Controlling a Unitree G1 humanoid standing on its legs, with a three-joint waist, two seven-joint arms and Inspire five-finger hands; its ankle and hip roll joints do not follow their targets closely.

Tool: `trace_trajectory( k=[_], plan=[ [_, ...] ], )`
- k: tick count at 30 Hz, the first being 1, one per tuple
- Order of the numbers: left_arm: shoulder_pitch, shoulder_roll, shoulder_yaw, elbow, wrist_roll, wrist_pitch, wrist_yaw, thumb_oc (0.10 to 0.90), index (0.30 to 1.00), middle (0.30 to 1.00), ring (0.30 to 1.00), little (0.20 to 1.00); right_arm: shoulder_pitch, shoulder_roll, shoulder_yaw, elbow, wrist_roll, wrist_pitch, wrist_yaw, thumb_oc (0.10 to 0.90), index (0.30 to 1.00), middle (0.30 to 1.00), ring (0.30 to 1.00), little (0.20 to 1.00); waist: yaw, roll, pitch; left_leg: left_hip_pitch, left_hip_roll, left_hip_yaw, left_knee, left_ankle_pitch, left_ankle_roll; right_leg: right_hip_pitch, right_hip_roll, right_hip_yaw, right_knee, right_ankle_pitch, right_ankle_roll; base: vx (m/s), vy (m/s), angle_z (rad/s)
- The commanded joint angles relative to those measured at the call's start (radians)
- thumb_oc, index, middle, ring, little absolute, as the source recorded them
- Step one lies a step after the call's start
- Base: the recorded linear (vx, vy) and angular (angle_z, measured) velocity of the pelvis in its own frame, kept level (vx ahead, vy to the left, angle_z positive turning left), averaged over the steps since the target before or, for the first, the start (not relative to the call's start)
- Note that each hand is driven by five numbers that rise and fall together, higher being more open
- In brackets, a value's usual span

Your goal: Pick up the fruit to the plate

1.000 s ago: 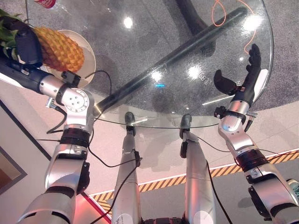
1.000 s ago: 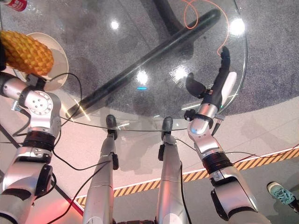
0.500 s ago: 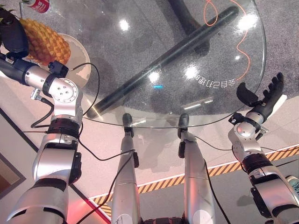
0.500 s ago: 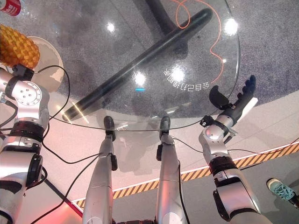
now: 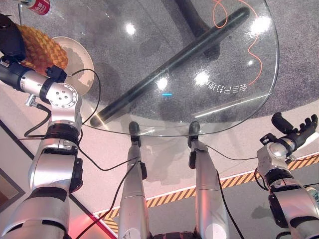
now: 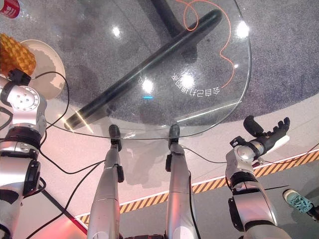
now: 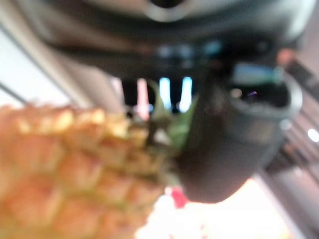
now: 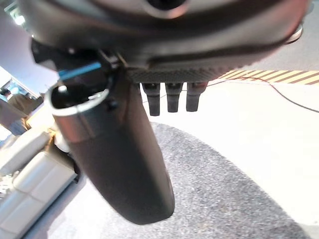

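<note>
The round glass counter (image 5: 209, 45) takes up most of the scene. At its far left edge the pineapple (image 5: 41, 47) hangs over the cream plate (image 5: 75, 55), with the left robot hand (image 5: 11, 42) wrapped around its leafy end. The right robot hand (image 5: 294, 134) sits off the near right rim, fingers loosely spread, holding nothing. My worry: the fruit is heavy and held by one end, so letting go early could roll it off the plate.

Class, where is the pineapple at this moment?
The pineapple is at the far left of the left eye view, gripped by the left hand over the plate on the glass table.
</note>
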Motion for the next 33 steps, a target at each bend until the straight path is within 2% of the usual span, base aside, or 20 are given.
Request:
trace_trajectory(
  k=[1,10,18,24,33],
  plan=[
    [-0.143,0.151,-0.011,0.002,0.084,-0.048,0.091,0.1,0.3,0.3,0.3,0.2,0.017,-0.031,-0.035,0.061,0.028,-0.011,0.003,0.8,0.9,0.9,0.9,0.9,0.03,-0.07,-0.022,0.025,-0.044,0.045,0.116,-0.147,0.03,0.147,0.066,-0.036,-0.249,0.092,-0.01,0.0,0.0,0.0],
    [-0.131,0.144,-0.015,0.029,0.088,-0.01,0.106,0.1,0.3,0.3,0.3,0.2,0.034,-0.01,-0.022,0.117,0.027,0.014,0.077,0.8,0.9,0.9,0.9,0.9,0.031,-0.064,-0.022,0.013,-0.046,0.043,0.13,-0.154,0.034,0.138,0.067,-0.033,-0.239,0.082,-0.014,0.0,0.0,0.0],
    [-0.135,0.134,-0.006,0.059,0.062,-0.005,0.07,0.1,0.3,0.3,0.3,0.2,0.018,0.006,-0.003,0.104,-0.001,0.018,0.084,0.8,0.9,0.9,0.9,0.9,0.029,-0.073,-0.022,0.007,-0.045,0.041,0.127,-0.154,0.032,0.131,0.072,-0.03,-0.243,0.082,-0.015,0.0,0.0,0.0],
    [-0.14,0.13,-0.007,0.087,0.04,-0.017,0.026,0.1,0.3,0.3,0.3,0.2,0.007,0.016,0.012,0.099,-0.01,0.033,0.089,0.8,0.9,0.9,0.9,0.9,0.027,-0.08,-0.022,-0.004,-0.043,0.041,0.13,-0.153,0.029,0.123,0.074,-0.028,-0.247,0.086,-0.015,0.0,0.011,0.0],
    [-0.158,0.129,0.006,0.109,0.002,-0.071,0.048,0.1,0.3,0.3,0.3,0.2,0.004,0.028,0.029,0.093,-0.021,0.019,0.104,0.8,0.9,0.9,0.9,0.9,0.023,-0.089,-0.022,-0.02,-0.041,0.041,0.135,-0.154,0.03,0.104,0.079,-0.019,-0.243,0.087,-0.016,0.0,0.026,0.0]
  ],
)
